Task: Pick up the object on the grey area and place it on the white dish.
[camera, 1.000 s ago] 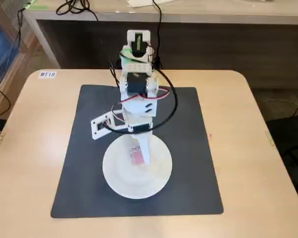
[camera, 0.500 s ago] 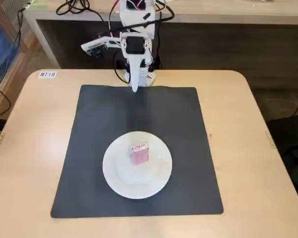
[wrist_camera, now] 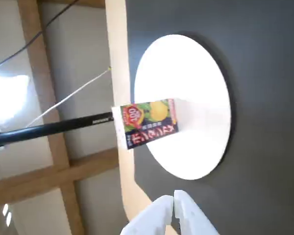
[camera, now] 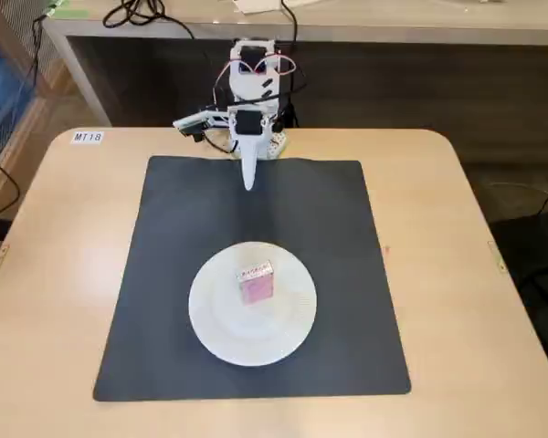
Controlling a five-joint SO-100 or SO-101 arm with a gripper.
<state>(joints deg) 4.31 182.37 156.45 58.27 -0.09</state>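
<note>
The small pink box (camera: 256,281) with a white label on top stands on the round white dish (camera: 219,319), which lies on the dark grey mat (camera: 338,237). In the wrist view the box (wrist_camera: 149,122) shows a printed face with fruit and sits on the dish (wrist_camera: 196,73). My white gripper (camera: 248,182) is folded back at the mat's far edge, pointing down, well away from the dish. Its fingers (wrist_camera: 161,220) meet at the bottom of the wrist view (wrist_camera: 174,213), shut with nothing between them.
The mat covers the middle of a light wooden table (camera: 466,274) with rounded corners. A label reading MT18 (camera: 88,137) sits at the table's far left. Cables (camera: 137,14) and a bench lie behind the arm's base (camera: 254,141).
A second ago the gripper stood over the dish at the box. It then let go and drew back to the mat's far edge, and has since lowered slightly there. The box stays on the dish.
</note>
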